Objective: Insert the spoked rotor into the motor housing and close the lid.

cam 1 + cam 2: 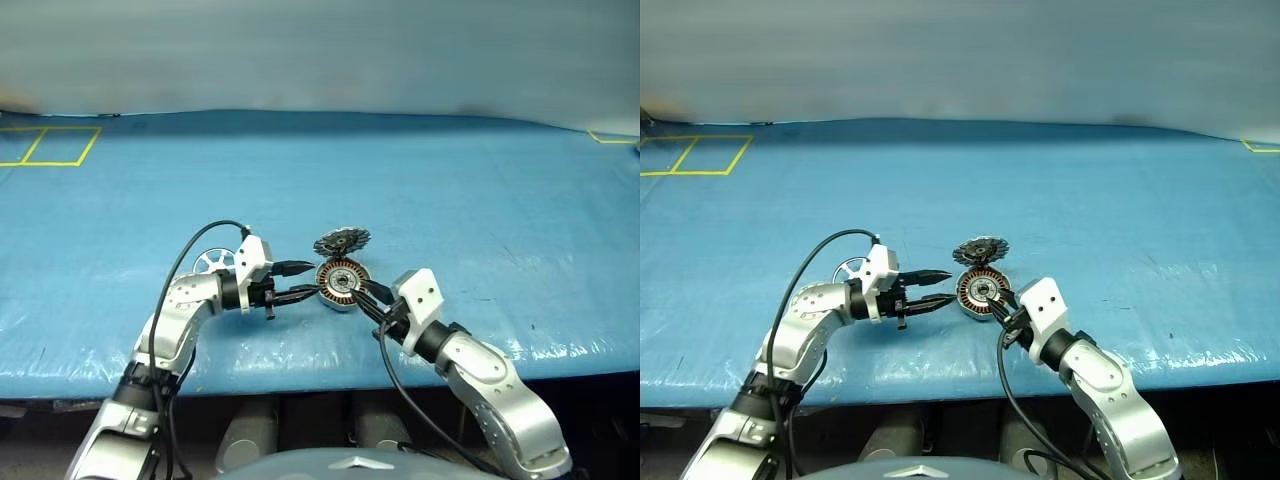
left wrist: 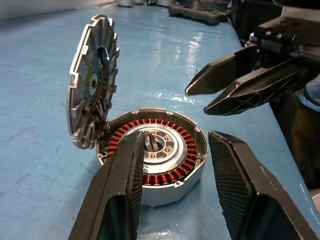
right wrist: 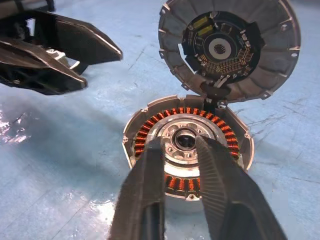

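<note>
Blue tarp (image 1: 480,200) covers the table. Spoked rotor (image 1: 213,261) lies flat at left, behind left gripper (image 1: 305,280), fingers apart, nothing held. Motor housing (image 1: 343,281) sits centre, coils up; lid (image 1: 341,240) stands propped at its far edge. Right gripper (image 3: 177,145), fingers nearly shut, over the hub.
</note>
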Controlling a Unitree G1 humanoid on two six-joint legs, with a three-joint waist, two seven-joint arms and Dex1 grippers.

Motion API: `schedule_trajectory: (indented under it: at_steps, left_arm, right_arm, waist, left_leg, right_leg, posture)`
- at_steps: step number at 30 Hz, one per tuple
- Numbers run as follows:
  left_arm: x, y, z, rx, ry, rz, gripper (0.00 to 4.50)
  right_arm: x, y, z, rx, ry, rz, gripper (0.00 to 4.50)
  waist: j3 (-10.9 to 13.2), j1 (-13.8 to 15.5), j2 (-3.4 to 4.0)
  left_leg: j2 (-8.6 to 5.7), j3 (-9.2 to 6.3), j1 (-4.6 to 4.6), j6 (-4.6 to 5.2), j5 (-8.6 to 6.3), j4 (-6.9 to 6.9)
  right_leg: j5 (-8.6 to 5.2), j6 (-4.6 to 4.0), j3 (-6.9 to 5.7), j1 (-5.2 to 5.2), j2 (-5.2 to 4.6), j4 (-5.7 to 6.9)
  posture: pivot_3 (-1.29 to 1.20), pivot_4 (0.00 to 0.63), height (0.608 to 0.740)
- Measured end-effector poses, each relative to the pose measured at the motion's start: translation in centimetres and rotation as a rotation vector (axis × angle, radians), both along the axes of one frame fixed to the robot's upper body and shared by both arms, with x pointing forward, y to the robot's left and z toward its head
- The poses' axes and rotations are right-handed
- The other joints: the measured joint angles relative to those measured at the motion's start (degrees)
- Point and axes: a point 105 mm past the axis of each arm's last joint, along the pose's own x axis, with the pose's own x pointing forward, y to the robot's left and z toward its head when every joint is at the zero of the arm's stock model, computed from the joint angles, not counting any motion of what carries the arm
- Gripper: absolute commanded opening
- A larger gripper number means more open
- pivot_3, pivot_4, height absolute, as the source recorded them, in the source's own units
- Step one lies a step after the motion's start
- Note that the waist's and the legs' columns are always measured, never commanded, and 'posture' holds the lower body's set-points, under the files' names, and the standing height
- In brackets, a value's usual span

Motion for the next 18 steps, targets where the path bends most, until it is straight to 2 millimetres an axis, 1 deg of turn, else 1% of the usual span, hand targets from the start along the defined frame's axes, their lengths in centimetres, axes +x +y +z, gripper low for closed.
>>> schedule_trajectory:
  at_steps: [1,6,8,12,18]
  left_arm:
    - [-0.3,0.3,-0.1,-0.023,0.012,0.027,2.13]
    - [-1.7,0.7,-0.7,-0.044,0.030,0.080,2.13]
    - [-1.9,0.9,-1.1,-0.031,0.021,0.124,2.13]
    - [-2.4,0.8,-1.6,-0.049,0.028,0.179,2.13]
    - [-2.4,0.7,-1.4,-0.045,0.012,0.196,2.13]
  right_arm:
    - [0.3,0.3,-0.1,0.002,0.003,0.011,0.02]
    - [1.6,1.0,-0.5,0.007,0.011,0.030,0.02]
    - [2.1,1.2,-0.5,0.011,0.015,0.040,0.02]
    - [2.5,1.3,-0.8,0.012,0.031,0.063,0.02]
    - [3.4,1.5,-1.4,0.010,0.051,0.070,0.02]
  waist:
    - [0.0,-0.1,0.00]
    - [0.0,0.0,0.04]
    - [0.0,0.0,0.05]
    - [0.0,0.0,0.05]
    - [0.0,-0.1,0.07]
  left_leg:
    - [0.01,0.01,0.01,0.00,0.00,-0.03]
    - [0.01,0.01,0.02,0.00,0.00,-0.07]
    - [0.00,0.04,0.02,0.00,0.00,-0.06]
    - [0.01,0.03,0.02,0.00,0.00,-0.07]
    - [0.01,0.06,0.04,-0.01,0.00,-0.07]
  right_leg:
    - [0.00,0.00,0.01,0.01,0.00,-0.02]
    - [-0.02,-0.05,-0.01,-0.01,0.01,0.00]
    - [-0.02,-0.05,0.01,0.00,0.00,-0.02]
    - [-0.02,-0.05,0.00,-0.02,0.01,-0.01]
    - [-0.03,-0.05,0.01,-0.01,0.03,0.00]
  posture:
    - [0.00,0.150,0.740]
    - [0.00,0.150,0.740]
    - [0.00,0.150,0.740]
    - [0.00,0.150,0.740]
    - [0.00,0.150,0.740]
